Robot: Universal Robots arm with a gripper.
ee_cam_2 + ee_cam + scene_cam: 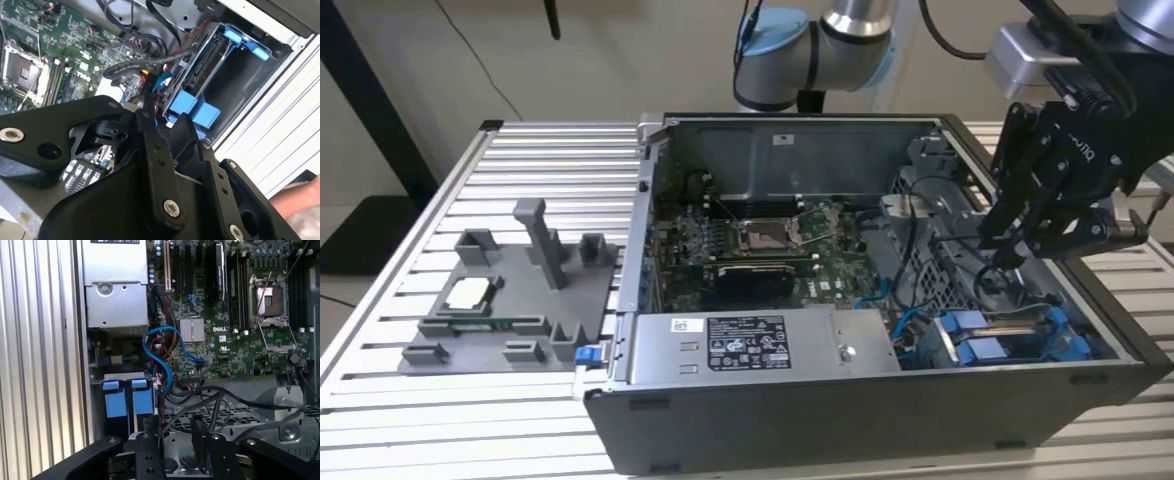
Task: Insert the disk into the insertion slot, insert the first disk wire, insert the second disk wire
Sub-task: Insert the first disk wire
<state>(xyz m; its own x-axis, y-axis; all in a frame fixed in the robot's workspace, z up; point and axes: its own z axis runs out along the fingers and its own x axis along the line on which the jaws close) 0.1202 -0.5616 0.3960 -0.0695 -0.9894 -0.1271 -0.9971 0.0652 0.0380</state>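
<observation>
Gripper (175,431): black, jaws parted, nothing grasped between them; hung over the open case (854,415), at its slot end. Slot (227,80): grey bay with blue rails, set in a case corner, beside the power supply (747,345). Motherboard (761,235): laid on the case floor. Case: stood open on the ribbed desk (520,160).

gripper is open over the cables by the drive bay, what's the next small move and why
Probably a short descent onto the black cables under it. The gripper stands open and holds nothing, hanging over those cables beside the insertion slot with its blue rails, so no wire can go in until one is gripped. Whether the disk is already seated I cannot tell.
</observation>
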